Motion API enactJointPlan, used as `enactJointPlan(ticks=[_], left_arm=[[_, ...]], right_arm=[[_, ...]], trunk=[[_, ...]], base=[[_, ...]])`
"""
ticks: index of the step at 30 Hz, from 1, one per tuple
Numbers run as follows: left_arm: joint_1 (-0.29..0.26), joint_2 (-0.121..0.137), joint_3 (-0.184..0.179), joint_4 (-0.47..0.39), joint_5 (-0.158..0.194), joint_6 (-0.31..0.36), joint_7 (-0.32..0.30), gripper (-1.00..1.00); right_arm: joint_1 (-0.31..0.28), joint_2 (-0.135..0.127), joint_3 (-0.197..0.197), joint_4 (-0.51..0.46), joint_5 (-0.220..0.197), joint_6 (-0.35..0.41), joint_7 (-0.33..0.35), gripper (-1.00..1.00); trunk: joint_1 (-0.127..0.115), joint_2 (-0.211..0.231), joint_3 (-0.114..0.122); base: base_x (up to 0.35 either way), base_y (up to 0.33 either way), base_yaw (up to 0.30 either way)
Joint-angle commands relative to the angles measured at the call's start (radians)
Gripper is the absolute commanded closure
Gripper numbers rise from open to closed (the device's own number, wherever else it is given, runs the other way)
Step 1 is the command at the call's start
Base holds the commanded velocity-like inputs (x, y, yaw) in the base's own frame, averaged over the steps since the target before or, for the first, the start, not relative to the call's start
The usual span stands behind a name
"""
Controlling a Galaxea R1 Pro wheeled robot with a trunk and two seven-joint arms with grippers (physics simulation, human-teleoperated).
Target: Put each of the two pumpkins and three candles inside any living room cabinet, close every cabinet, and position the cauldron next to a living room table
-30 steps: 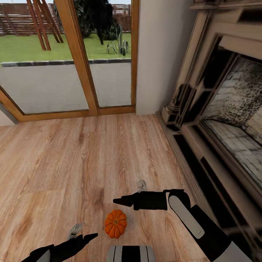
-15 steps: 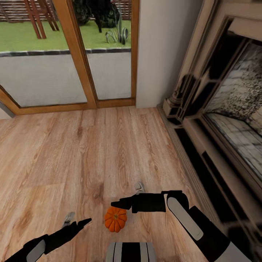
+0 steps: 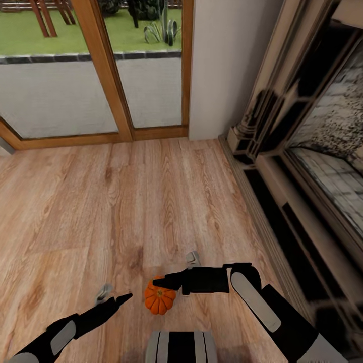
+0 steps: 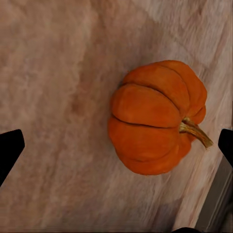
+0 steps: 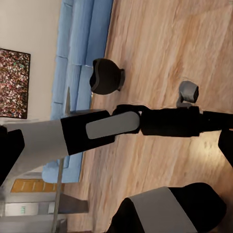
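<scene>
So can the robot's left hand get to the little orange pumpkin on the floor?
Probably yes. The pumpkin sits on bare wood floor and the left hand is beside it with nothing between them. In the left wrist view the pumpkin lies between the open fingertips. The right hand hovers close over the pumpkin's far side.

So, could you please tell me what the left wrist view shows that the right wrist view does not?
The left wrist view shows the orange pumpkin with its stem, lying on the floor between the open left jaws. The right wrist view instead shows the left arm, a dark round pot standing on the floor, a blue sofa and a wall picture. Both show the light wood floor.
</scene>
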Motion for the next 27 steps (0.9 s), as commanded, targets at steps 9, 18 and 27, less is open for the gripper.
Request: enactJointPlan(ticks=[9, 18, 27], left_arm=[[0.025, 0.009, 0.005, 0.004, 0.006, 0.002, 0.001, -1.0], [0.028, -0.002, 0.01, 0.002, 0.009, 0.006, 0.0, -1.0], [0.028, -0.025, 0.008, -0.005, 0.008, 0.006, 0.001, -1.0]], right_arm=[[-0.04, -0.005, -0.04, 0.005, -0.002, -0.012, 0.005, -1.0], [-0.042, -0.006, -0.091, 0.004, -0.003, -0.01, 0.011, -1.0], [-0.042, -0.007, -0.103, 0.003, -0.002, -0.009, 0.059, -1.0]], trunk=[[0.0, 0.0, 0.0], [0.002, -0.001, -0.019], [0.006, -0.003, -0.054]], base=[[0.0, 0.0, 0.0], [0.0, 0.0, 0.0], [0.0, 0.0, 0.0]])
